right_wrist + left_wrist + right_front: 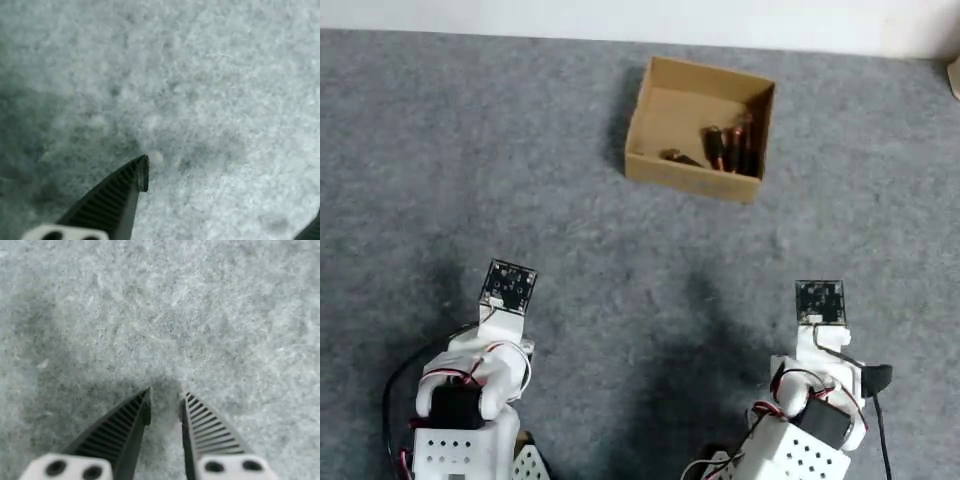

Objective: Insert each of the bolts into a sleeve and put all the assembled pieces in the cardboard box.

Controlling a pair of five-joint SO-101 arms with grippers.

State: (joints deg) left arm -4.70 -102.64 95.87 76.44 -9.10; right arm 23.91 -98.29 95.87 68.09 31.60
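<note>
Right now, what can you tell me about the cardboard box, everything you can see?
The cardboard box is brown and open on top, with plain thin walls. It sits flat on the grey carpet at the far side, turned a little askew. Several dark and coppery pieces lie inside, bunched toward one end. Nothing else touches it.

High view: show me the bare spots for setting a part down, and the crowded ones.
Bare grey mat lies wide left of the cardboard box and in a band between the box and the two arms. A narrower strip runs right of the box. Crowded: inside the box, where assembled pieces lie toward its right side.
</note>
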